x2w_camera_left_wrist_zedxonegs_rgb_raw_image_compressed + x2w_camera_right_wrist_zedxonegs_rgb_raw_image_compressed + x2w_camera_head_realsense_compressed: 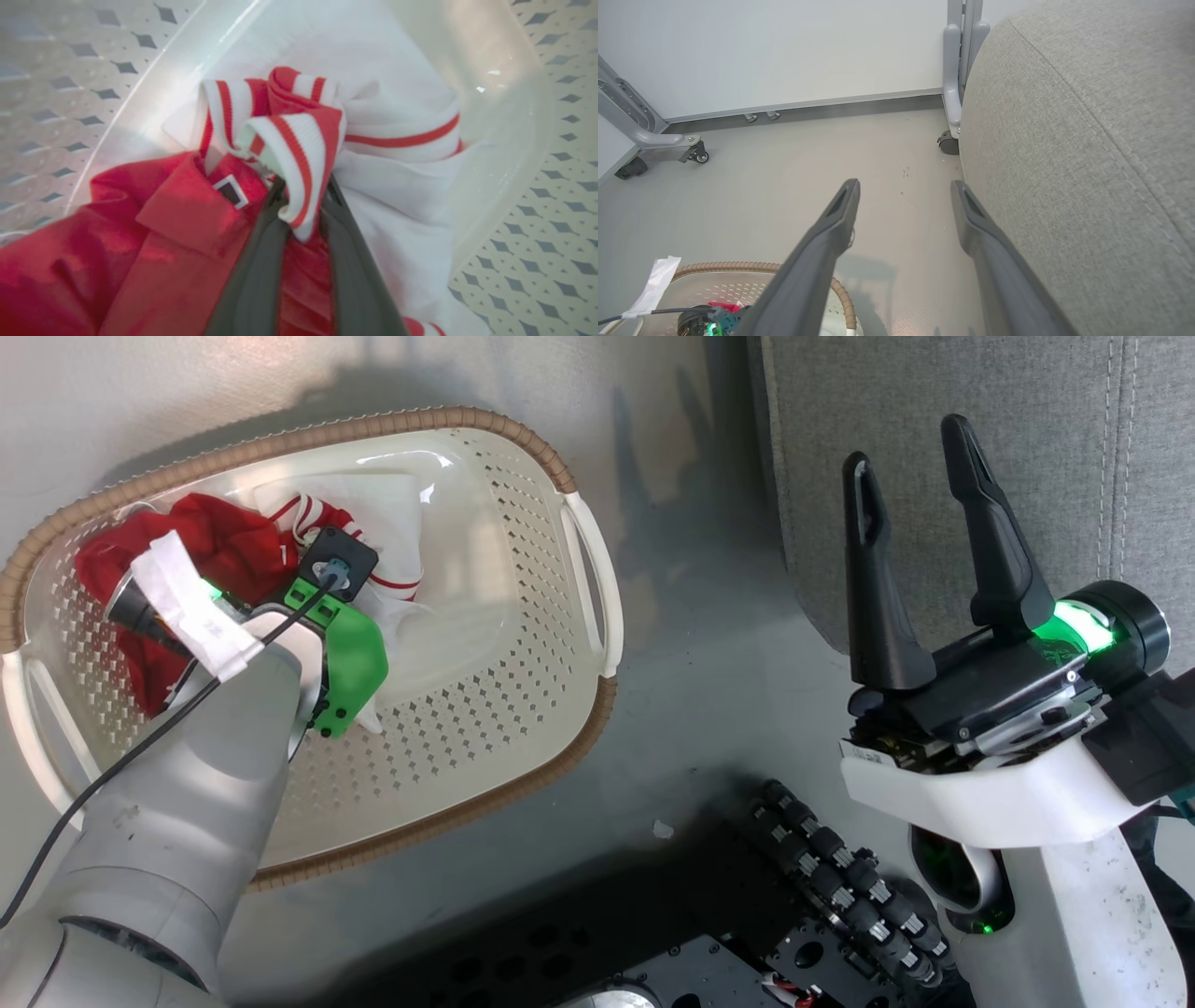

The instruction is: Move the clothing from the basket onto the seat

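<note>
The clothing [224, 546], red with white panels and striped trim, lies bunched at the far left of the white basket [420, 425]. My left arm reaches down into the basket, its wrist [336, 644] covering the fingers in the head view. In the left wrist view my left gripper [303, 186] is shut on the clothing [299, 144], with the red-and-white striped ribbed band pinched between the two dark fingers. My right gripper [913, 448] hovers open and empty beside the grey seat [934, 429]. Its fingers spread wide in the right wrist view [905, 185], next to the seat [1087, 163].
Grey floor [709, 644] separates the basket from the seat. My dark base [747, 915] sits at the bottom of the head view. A wheeled metal frame [668, 140] and a castor [948, 142] stand by the white wall. The basket rim [738, 267] shows below my right gripper.
</note>
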